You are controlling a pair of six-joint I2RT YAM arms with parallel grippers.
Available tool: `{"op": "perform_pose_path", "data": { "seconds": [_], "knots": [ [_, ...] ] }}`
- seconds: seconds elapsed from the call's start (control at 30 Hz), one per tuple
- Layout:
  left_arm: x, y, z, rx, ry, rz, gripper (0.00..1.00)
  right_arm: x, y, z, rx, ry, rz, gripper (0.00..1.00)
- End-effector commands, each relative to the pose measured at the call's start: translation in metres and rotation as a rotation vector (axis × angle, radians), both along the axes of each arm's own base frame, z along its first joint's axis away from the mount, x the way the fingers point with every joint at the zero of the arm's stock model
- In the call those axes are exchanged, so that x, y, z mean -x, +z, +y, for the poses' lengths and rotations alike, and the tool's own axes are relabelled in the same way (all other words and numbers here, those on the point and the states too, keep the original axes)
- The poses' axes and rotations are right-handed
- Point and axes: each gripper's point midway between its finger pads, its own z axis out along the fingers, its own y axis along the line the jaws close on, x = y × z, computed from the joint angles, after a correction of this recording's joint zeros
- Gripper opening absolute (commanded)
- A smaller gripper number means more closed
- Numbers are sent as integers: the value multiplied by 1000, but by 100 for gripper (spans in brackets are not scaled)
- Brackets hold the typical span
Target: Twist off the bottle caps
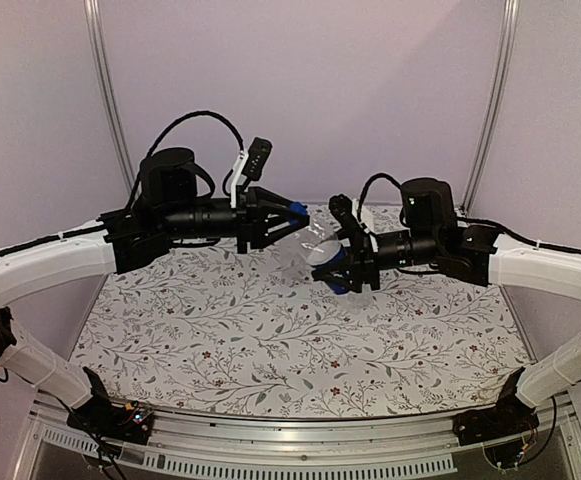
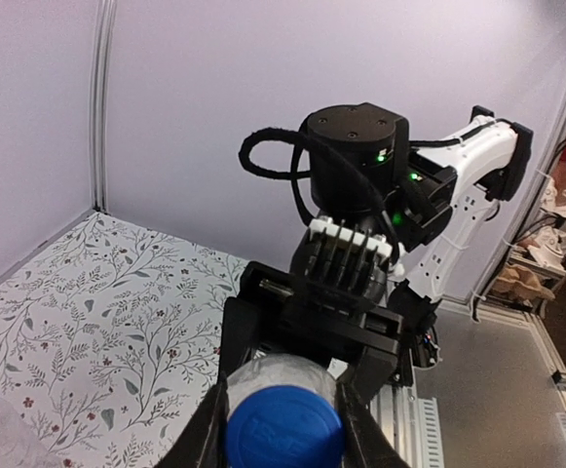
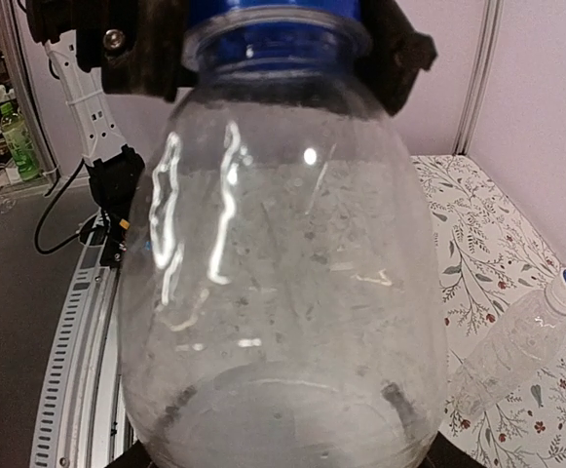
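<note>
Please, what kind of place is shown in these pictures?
Probably a robotics lab test cell: plain wall panels on aluminium posts enclose a floral-cloth table, and cluttered workbenches stand outside.

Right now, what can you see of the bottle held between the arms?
The bottle is small, rounded and made of clear plastic. Its wall is smudged and glinting, and it looks empty. It is held off the table, slanting between the two arms. Its blue cap is on, pinched by the left gripper. The right gripper is closing on the other end, where a dark blue band shows. Nothing else touches it.
</note>
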Motion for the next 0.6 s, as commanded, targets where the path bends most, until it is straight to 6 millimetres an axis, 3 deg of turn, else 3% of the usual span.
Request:
{"op": "perform_pose_path", "data": {
  "seconds": [0.0,0.3,0.37,0.57],
  "knots": [
    [8,8,-3,1,-20,-19,13,0,-2,6,-25,20,-16,54],
    [12,21,0,16,-24,-46,16,0,-4,7,-48,21,-20,42],
    [13,24,1,19,-26,-54,25,3,-4,8,-72,33,-17,41],
    [12,32,3,30,-16,-73,67,10,4,8,-146,68,-14,38]
  ]
}}
